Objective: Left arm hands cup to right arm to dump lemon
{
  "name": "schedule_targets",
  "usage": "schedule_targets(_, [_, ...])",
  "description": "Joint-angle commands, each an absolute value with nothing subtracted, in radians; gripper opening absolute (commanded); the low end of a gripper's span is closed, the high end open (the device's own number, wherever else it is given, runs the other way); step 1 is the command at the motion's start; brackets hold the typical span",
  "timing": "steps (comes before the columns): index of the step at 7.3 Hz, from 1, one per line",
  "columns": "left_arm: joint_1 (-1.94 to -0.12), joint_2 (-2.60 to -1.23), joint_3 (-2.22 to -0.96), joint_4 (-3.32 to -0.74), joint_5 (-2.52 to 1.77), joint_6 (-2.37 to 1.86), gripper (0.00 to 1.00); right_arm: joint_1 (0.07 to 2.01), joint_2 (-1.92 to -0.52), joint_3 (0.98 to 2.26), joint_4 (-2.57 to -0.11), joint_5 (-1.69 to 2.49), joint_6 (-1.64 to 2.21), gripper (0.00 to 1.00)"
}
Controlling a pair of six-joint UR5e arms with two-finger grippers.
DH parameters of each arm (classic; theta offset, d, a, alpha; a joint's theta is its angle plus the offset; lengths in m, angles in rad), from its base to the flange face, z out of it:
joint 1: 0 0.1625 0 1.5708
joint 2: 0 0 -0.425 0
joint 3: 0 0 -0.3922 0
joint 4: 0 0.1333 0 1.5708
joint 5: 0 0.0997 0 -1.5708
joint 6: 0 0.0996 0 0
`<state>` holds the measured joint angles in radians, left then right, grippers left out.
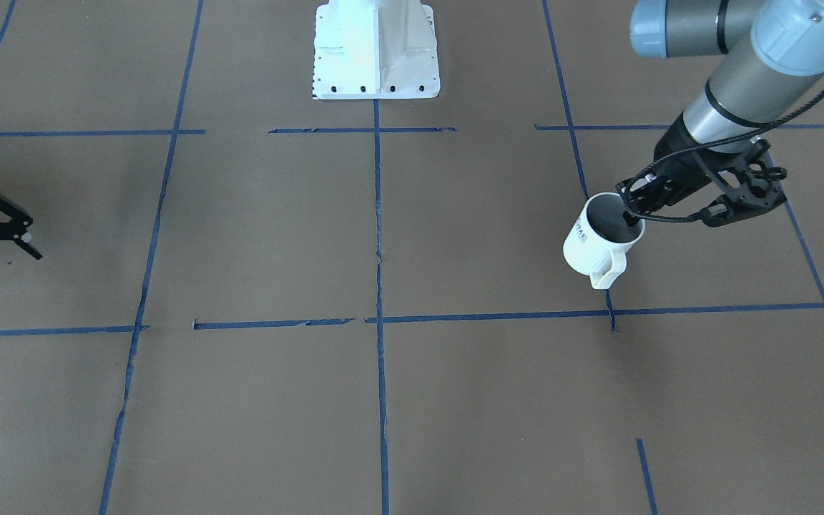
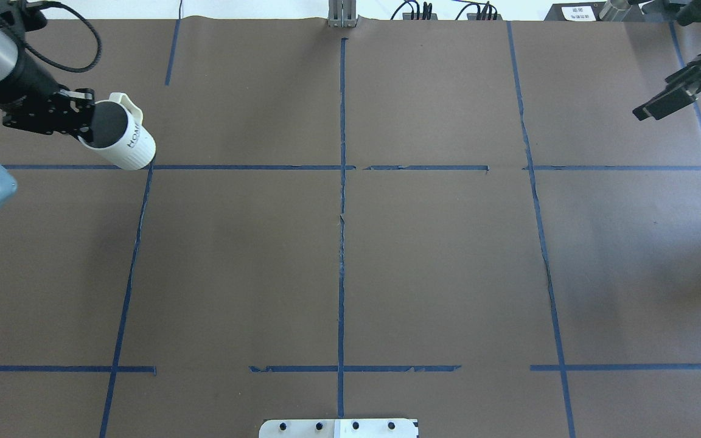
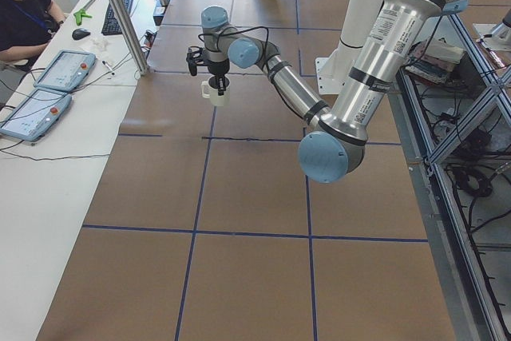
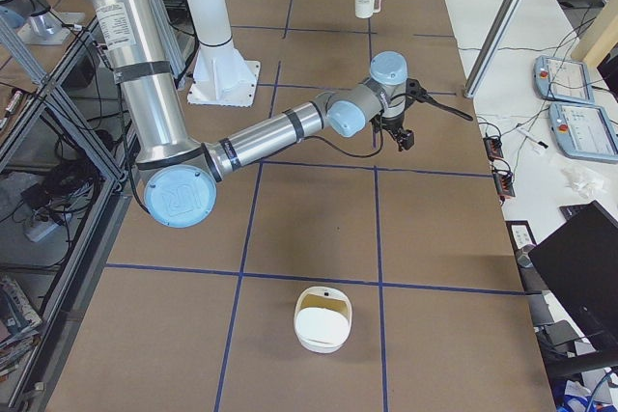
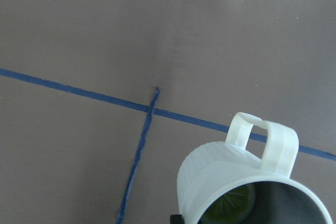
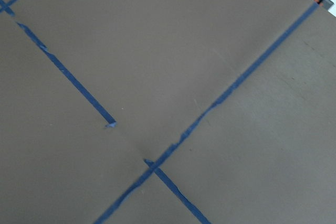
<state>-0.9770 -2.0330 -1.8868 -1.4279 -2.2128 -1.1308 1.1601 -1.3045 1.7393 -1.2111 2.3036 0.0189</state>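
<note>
Above the surface's far-left corner, left pincer clamps cup with lemon; handover likely needs the wide right pincer nearer.

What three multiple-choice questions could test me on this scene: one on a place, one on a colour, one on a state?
1. Where is the lemon relative to the cup?
A) under it
B) inside it
C) beside it

2. What colour are the tape lines?
A) blue
B) red
C) yellow

3. How is the left tool?
A) wide open
B) out of view
C) shut on the cup's rim

Answers:
1 B, the left wrist view shows it yellow-green down inside the cup.
2 A, every line in the overhead view is blue.
3 C, the front-facing view shows a finger reaching into the cup's mouth, gripping the rim.
</note>
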Motion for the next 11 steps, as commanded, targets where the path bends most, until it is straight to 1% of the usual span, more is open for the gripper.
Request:
schedule_targets(1, [-0.904,-2.153,-1.835,-1.419,-2.214,-1.325,0.00,1.050,-1.260,1.732,-0.966,2.257,0.244,0.99])
schedule_targets(2, [-0.897,-2.193,-1.807,-1.422,-2.217,-1.391,0.00,0.961,-1.237,1.735,-0.881,2.132,0.344,0.99])
schedule_targets(4, [-0.896,-2.302,-1.712,-1.434,-2.250,-1.562,0.00,0.766,-1.209,1.739,-0.720,1.833,0.504,0.99])
schedule_targets(5, [-0.869,-2.333,-1.700,-1.459,-2.249,-1.716,0.01,0.682,-1.188,1.744,-0.672,1.704,0.584,0.99])
schedule_targets(6, [-0.859,-2.335,-1.700,-1.506,-2.243,-1.826,0.01,0.605,-1.171,1.744,-0.666,1.581,0.595,0.99])
schedule_targets(7, [-0.807,-2.336,-1.715,-1.515,-2.150,-1.974,0.01,0.541,-1.149,1.741,-0.666,1.489,0.595,0.99])
schedule_targets(8, [-0.748,-2.347,-1.707,-1.525,-2.082,-2.018,0.01,0.496,-1.122,1.740,-0.669,1.430,0.589,1.00])
schedule_targets(10, [-0.744,-2.356,-1.698,-1.519,-2.088,-2.045,0.01,0.477,-1.117,1.735,-0.669,1.416,0.583,1.00])
schedule_targets(11, [-0.744,-2.368,-1.694,-1.514,-2.168,-2.046,0.01,0.476,-1.117,1.735,-0.669,1.416,0.583,1.00])
